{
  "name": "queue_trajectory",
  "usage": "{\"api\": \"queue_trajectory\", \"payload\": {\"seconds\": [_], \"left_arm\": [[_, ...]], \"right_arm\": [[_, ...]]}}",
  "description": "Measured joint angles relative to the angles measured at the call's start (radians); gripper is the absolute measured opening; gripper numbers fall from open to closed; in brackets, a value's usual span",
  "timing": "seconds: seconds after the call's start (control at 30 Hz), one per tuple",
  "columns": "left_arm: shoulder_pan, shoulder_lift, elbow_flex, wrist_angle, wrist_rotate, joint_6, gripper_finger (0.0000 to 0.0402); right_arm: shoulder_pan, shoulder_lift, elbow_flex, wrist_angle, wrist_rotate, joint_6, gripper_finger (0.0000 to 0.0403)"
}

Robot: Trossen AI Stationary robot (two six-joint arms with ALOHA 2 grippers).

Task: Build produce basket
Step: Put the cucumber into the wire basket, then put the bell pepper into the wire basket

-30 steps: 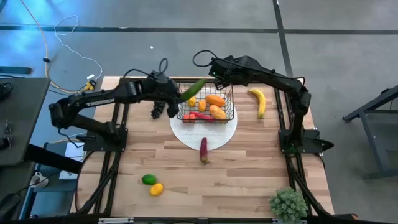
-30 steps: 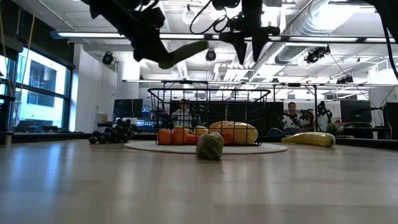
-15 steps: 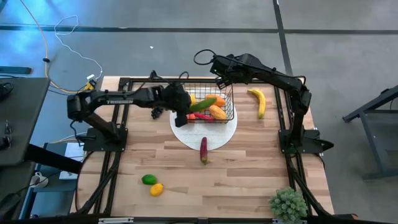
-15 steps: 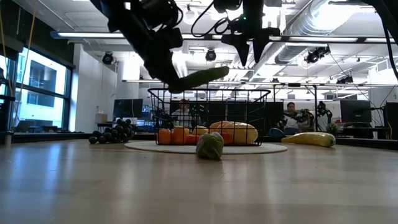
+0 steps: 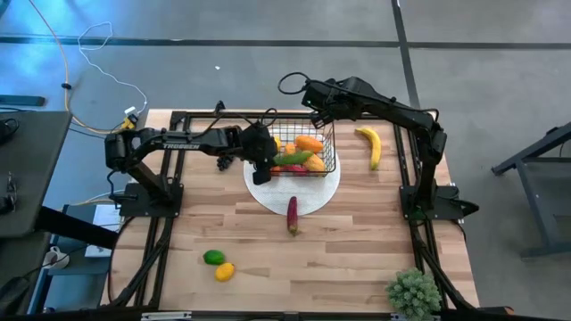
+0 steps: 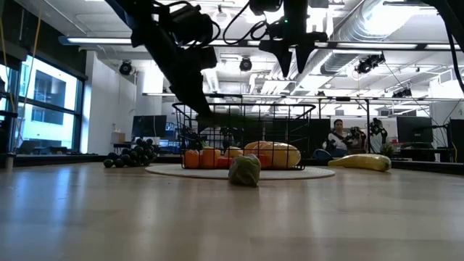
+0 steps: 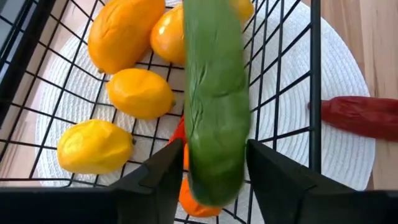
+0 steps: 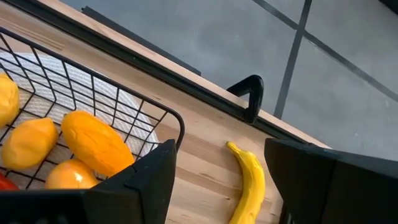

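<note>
The black wire basket stands on a white round disc and holds orange, yellow and red produce. A green cucumber lies level at rim height, blurred in the low view, reaching into the basket from its left side. My left gripper is at the basket's left rim, its open fingers on either side of the cucumber's near end. My right gripper hangs open and empty above the basket's far right corner. My left gripper's fingers flank the cucumber's near end, slanting down from the table's left and lying along it. Whether they touch it, I cannot tell. The cucumber's far part lies over the fruit in the basket.
Dark grapes lie left of the basket and a banana right of it. A red-purple piece lies at the disc's near edge. A green piece and a yellow piece lie near left; a bushy plant near right.
My left gripper has come down and toward the table's near edge with the cucumber, from above the basket's far left corner to its left rim. Its fingers have opened. The cucumber has dropped from slanting upward to level at the rim.
</note>
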Motion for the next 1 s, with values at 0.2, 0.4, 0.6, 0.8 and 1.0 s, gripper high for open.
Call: {"api": "queue_trajectory", "payload": {"seconds": [0.2,0.4,0.6,0.8,1.0], "left_arm": [[-0.001,0.0,0.0,-0.002,0.0,-0.001,0.0193],[0.002,-0.027,0.0,-0.012,-0.007,-0.022,0.0201],[0.002,-0.121,0.0,-0.052,-0.052,-0.012,0.0202],[0.002,-0.262,0.001,-0.151,-0.053,-0.045,0.0202],[0.0,-0.39,0.001,-0.307,-0.048,-0.138,0.0202]], "right_arm": [[0.008,0.0,0.0,-0.005,-0.007,0.019,0.0226],[0.064,-0.058,0.0,-0.004,-0.022,0.074,0.0226],[0.129,-0.132,0.0,-0.004,-0.109,0.145,0.0226],[0.226,-0.162,0.0,-0.004,-0.182,0.194,0.0226],[0.329,-0.156,0.0,-0.004,-0.261,0.24,0.0226]]}}
